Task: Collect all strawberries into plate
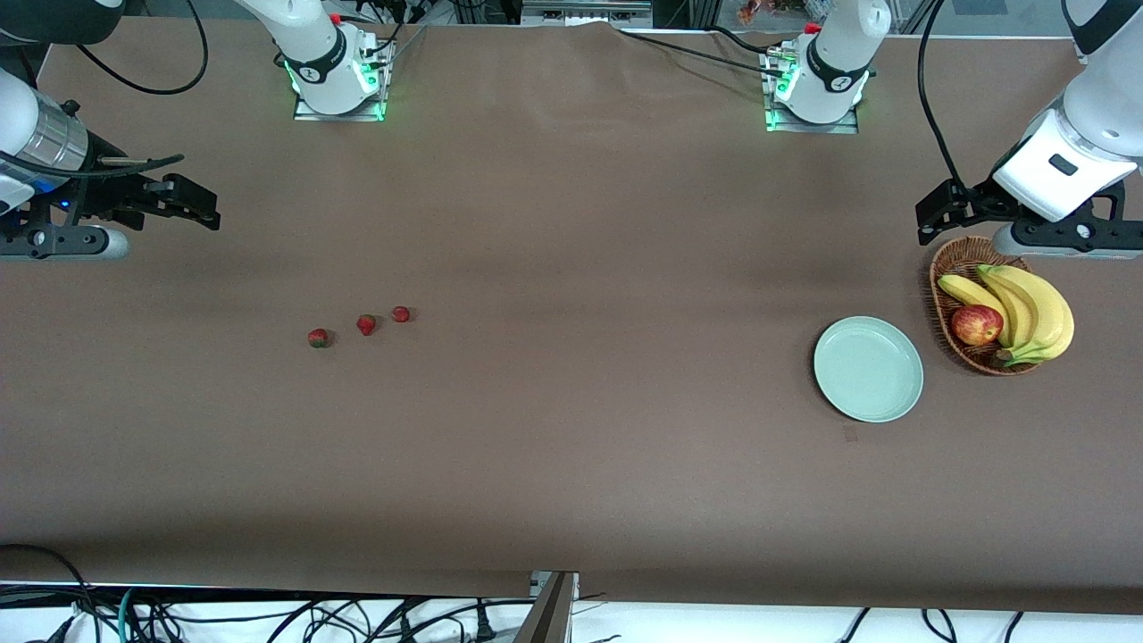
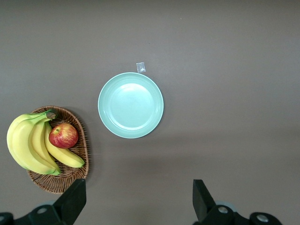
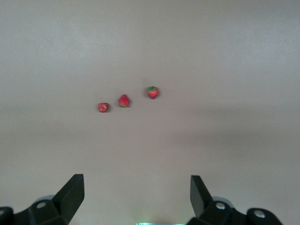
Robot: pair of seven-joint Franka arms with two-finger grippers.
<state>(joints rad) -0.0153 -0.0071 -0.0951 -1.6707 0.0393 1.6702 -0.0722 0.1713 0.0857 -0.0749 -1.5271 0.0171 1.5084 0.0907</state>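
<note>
A broad table covered in a smooth brown cloth (image 1: 571, 429) is filling the front view, with faint creases running across it. Two white robot bases (image 1: 335, 76) are standing lit green along its upper edge, and black cables (image 1: 268, 616) are trailing below the edge nearest the front camera.

The left gripper (image 1: 933, 219) is hanging in the air over the table's left-arm end, high above the basket's rim, its black fingers (image 2: 70, 201) standing wide apart and holding nothing. The right gripper (image 1: 201, 207) is hovering over the right-arm end, its fingers (image 3: 72, 192) likewise spread and empty.

A brown woven wicker basket (image 1: 946, 268) is sitting at the left arm's end, holding a bunch of yellow bananas (image 1: 1036, 313) and a red apple (image 1: 976, 324). Just beside it, toward the table's middle, a round, shallow, pale mint-green plate (image 1: 868, 368) is lying bare. A tiny pale scrap (image 2: 140, 67), possibly tape, is lying near the plate's rim.

Three small red strawberries with green tops (image 1: 365, 324) are lying in a short slanting row on the cloth toward the right arm's end, well apart from the plate, each separate from its neighbour.
</note>
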